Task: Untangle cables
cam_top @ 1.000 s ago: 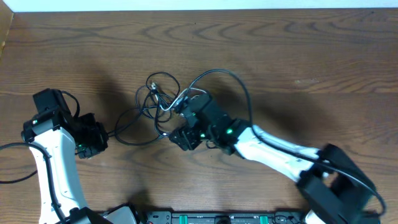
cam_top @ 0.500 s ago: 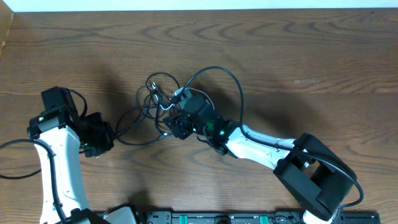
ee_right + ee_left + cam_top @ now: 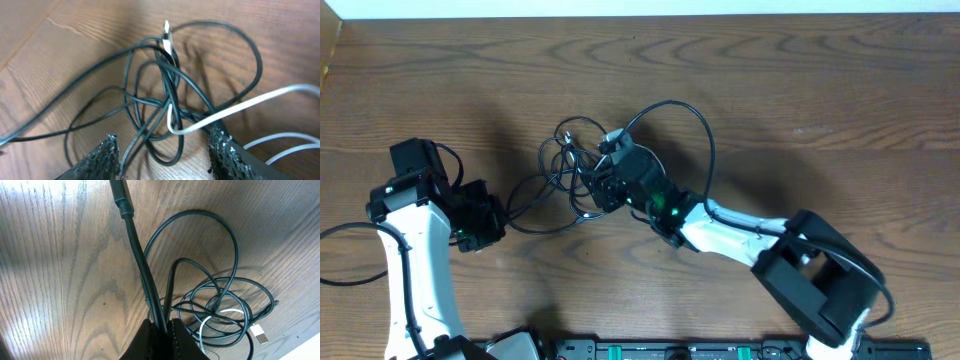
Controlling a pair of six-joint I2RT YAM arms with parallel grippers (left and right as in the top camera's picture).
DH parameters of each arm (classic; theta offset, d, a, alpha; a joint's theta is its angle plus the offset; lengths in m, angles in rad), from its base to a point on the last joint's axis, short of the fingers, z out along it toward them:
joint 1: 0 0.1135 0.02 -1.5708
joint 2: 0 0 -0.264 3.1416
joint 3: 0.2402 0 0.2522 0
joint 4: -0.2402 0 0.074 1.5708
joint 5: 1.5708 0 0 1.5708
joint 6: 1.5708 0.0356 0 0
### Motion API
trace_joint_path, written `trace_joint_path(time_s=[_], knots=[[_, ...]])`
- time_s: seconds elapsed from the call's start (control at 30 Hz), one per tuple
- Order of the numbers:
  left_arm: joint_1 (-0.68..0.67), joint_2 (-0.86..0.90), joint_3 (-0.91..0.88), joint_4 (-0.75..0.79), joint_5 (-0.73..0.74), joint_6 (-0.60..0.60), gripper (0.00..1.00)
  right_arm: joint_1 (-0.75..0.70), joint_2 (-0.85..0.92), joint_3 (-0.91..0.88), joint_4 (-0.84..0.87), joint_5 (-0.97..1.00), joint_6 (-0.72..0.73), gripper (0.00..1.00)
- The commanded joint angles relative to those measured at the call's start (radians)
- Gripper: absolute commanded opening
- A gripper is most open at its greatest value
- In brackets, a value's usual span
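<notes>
Cables (image 3: 568, 165) knotted at centre of table (image 3: 820, 80), bundle stretched roughly left-right. One white cord (image 3: 240, 107); black ones at least two, exact count unclear. Left gripper (image 3: 161, 328) pinching a black cord (image 3: 142, 265); right gripper (image 3: 165, 145) spread wide, straddling the knot.

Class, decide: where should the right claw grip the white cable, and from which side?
Grip the white cable at its hooked bend, coming in at a low slant from the right: that bend appears to lie over the black cables, between the open right claw fingers.
</notes>
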Motion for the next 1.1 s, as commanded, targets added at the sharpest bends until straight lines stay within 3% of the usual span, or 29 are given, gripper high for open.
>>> trace_joint_path(time_s=[0.0, 0.17, 0.23, 0.37, 0.43, 0.47, 0.73, 1.07], knots=[[-0.002, -0.013, 0.003, -0.008, 0.010, -0.001, 0.08, -0.005, 0.060, 0.051, -0.001, 0.011, 0.027, 0.54], [-0.002, -0.013, 0.003, -0.008, 0.010, 0.003, 0.08, -0.006, 0.111, 0.126, -0.005, -0.003, 0.027, 0.52], [-0.002, -0.013, 0.003, -0.008, 0.010, 0.006, 0.08, -0.006, 0.125, 0.151, -0.014, -0.003, 0.028, 0.47], [-0.002, -0.013, 0.003, -0.008, 0.010, 0.018, 0.08, -0.006, 0.127, 0.179, -0.031, -0.029, 0.028, 0.26], [-0.002, -0.013, 0.003, -0.008, 0.009, 0.018, 0.08, -0.006, 0.127, 0.186, -0.040, -0.029, 0.028, 0.06], [-0.002, -0.013, 0.003, -0.007, 0.009, 0.017, 0.08, -0.006, 0.127, 0.189, -0.055, -0.029, 0.028, 0.01], [-0.002, -0.013, 0.003, 0.039, -0.002, 0.018, 0.08, -0.016, 0.050, 0.191, -0.281, -0.121, -0.016, 0.01], [-0.002, -0.013, 0.003, 0.085, -0.086, 0.016, 0.08, -0.089, -0.332, 0.191, -0.751, -0.282, -0.181, 0.01]])
